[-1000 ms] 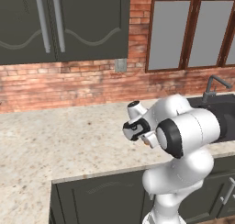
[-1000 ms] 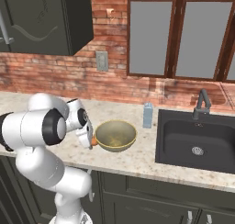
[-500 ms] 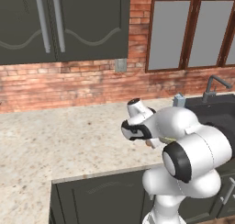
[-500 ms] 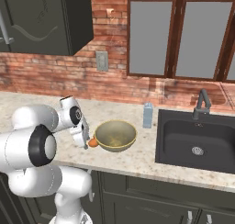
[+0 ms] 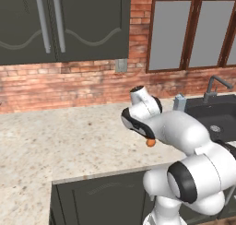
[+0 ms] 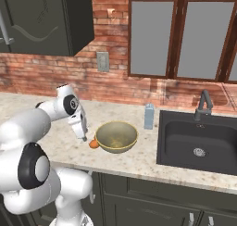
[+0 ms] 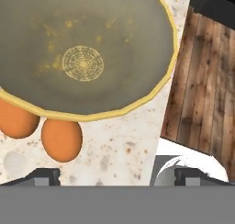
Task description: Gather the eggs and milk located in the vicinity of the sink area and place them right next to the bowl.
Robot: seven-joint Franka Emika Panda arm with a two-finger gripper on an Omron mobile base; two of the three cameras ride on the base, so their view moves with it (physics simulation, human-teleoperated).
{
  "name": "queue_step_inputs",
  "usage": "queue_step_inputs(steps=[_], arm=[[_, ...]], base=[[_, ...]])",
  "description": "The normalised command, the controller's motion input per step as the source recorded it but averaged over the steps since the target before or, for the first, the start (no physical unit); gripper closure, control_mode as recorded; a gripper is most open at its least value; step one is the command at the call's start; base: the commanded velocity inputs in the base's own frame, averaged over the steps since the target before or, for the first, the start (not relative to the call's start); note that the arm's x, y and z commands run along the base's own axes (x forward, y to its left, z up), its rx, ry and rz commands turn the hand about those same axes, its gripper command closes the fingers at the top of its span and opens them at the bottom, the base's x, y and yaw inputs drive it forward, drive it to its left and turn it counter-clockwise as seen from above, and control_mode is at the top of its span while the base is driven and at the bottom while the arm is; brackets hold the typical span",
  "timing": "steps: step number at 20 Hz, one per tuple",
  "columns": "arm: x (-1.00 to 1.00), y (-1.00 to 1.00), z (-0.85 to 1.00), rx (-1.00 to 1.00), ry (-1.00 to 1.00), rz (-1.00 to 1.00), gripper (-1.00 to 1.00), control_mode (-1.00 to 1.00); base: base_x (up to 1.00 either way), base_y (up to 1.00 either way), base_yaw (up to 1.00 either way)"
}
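We see our two-finger gripper (image 6: pixel 83 136) with jaws spread, grasping nothing. Two orange-brown oval eggs (image 7: pixel 61 139) lie on the speckled counter (image 6: pixel 139 158), touching the wide olive-tan bowl's (image 6: pixel 116 136) left rim; the pale blue-grey milk carton (image 6: pixel 148 116) stands beside the dark sink (image 6: pixel 199 141).

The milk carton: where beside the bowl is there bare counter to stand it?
Bare counter lies between the bowl and the sink, where the milk carton stands, and behind the bowl toward the brick wall. The bowl's left is crowded: two eggs and the open gripper.
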Motion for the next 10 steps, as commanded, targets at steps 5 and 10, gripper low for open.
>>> queue_step_inputs(steps=[5, 10], arm=[[-0.08, 0.0, 0.65, 0.01, 0.07, 0.24, -1.0, -1.0], [-0.01, -0.37, 0.16, 0.0, -0.01, 0.3, -1.0, -1.0]], base=[[0.0, 0.0, 0.0], [0.0, 0.0, 0.0]])
